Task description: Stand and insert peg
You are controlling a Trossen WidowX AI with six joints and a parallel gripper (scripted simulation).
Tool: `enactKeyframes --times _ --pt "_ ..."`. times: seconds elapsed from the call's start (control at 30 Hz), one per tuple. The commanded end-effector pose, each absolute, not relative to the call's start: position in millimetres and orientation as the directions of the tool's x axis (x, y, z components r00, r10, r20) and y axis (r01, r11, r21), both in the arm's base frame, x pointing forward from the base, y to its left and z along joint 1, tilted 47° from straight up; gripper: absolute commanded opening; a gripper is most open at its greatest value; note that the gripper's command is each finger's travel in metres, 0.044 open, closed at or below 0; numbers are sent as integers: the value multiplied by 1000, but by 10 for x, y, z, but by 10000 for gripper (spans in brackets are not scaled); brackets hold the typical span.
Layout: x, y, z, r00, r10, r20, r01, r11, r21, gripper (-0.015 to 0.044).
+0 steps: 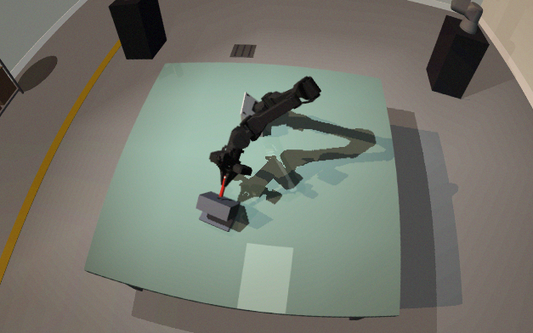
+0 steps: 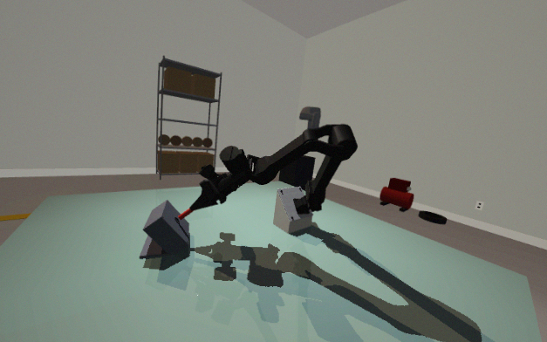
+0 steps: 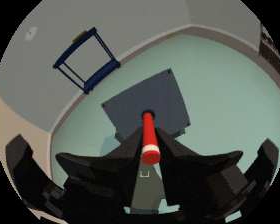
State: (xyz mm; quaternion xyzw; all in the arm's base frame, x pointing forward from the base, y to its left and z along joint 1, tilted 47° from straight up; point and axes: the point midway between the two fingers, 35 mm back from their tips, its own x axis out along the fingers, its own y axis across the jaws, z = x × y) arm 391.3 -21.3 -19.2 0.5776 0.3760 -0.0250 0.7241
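The red peg (image 1: 223,189) (image 2: 184,214) (image 3: 148,127) is held at a slant. Its white band (image 3: 150,148) is at the end nearer the wrist camera, and its other end points at the sloped panel. My gripper (image 1: 224,183) (image 2: 191,209) (image 3: 148,129) is shut on the peg. The grey sloped panel (image 1: 216,206) (image 2: 166,226) (image 3: 128,104) stands in front of the fingertips. The peg's far end is at the dark hole (image 3: 148,111) and appears to be in its mouth. The depth is hidden; red shaft shows between panel and fingers.
The panel stands on the pale green table (image 1: 174,140) (image 2: 78,297) (image 3: 221,90). A light grey block (image 1: 246,104) (image 2: 286,214) with a sloped face stands beside the robot's base. The arm's shadows spread across the table.
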Motion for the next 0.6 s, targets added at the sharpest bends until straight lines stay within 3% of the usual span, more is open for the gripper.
enactKeyframes --times 0.0,0.57 --pt "3907 -212 -193 715 399 -574 471 332 817 0" --pt "3914 -190 -227 715 399 -574 471 332 817 0"
